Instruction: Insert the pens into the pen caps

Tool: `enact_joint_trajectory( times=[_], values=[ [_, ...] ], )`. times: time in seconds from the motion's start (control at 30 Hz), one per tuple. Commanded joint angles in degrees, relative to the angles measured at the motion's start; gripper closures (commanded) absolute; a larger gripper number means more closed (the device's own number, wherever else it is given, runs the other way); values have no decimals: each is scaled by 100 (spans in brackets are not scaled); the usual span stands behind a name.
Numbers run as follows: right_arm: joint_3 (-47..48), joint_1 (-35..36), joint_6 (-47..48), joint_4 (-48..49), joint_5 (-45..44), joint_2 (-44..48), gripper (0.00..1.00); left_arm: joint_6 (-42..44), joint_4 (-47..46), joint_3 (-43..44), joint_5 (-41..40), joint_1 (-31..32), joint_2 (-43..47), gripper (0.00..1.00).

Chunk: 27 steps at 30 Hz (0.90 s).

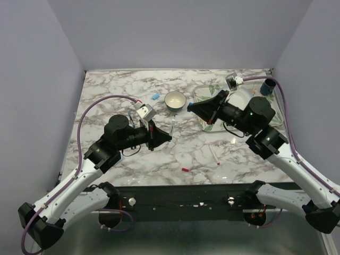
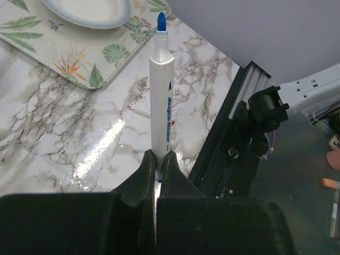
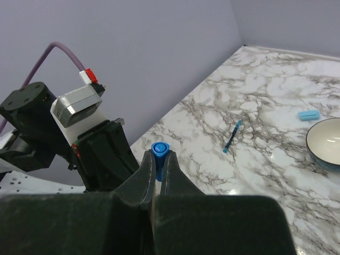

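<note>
My left gripper (image 2: 158, 159) is shut on the lower barrel of a white pen (image 2: 161, 90), whose uncapped blue tip points away from the wrist toward the leaf-patterned tray (image 2: 79, 64). My right gripper (image 3: 159, 159) is shut on a short blue pen cap (image 3: 159, 150), open end facing out toward the left gripper (image 3: 101, 154). In the top view the left gripper (image 1: 169, 138) and right gripper (image 1: 190, 108) face each other above the table's middle, a short gap apart. Another white pen with a red tip (image 1: 214, 154) and a red cap (image 1: 185, 169) lie on the table near the front.
A light blue cap (image 1: 155, 97) lies left of a white bowl (image 1: 175, 101). A thin blue stick (image 3: 232, 136) lies on the marble. The tray (image 1: 204, 95) holds a plate at the back right, with a dark blue cup (image 1: 267, 86) beside it.
</note>
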<state>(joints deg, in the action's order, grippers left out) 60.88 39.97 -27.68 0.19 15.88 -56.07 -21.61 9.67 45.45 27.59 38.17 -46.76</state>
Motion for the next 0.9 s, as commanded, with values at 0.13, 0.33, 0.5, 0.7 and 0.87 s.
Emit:
enact_joint_trajectory(
  times=[0.13,0.33,0.5,0.7,0.87],
  values=[
    [135,46,-79,693,706,-448,99,165,-141,-28,448,-3,80,100],
    [187,161,-211,834,566,-721,99,157,-150,-45,370,-3,115,100],
    [257,292,-264,720,346,-888,99,183,-115,-19,299,6,88,100],
    [275,380,-194,588,161,-932,99,192,-97,-10,264,6,88,100],
    [240,433,-159,500,38,-862,99,183,-88,-1,220,-3,88,100]
  ],
)
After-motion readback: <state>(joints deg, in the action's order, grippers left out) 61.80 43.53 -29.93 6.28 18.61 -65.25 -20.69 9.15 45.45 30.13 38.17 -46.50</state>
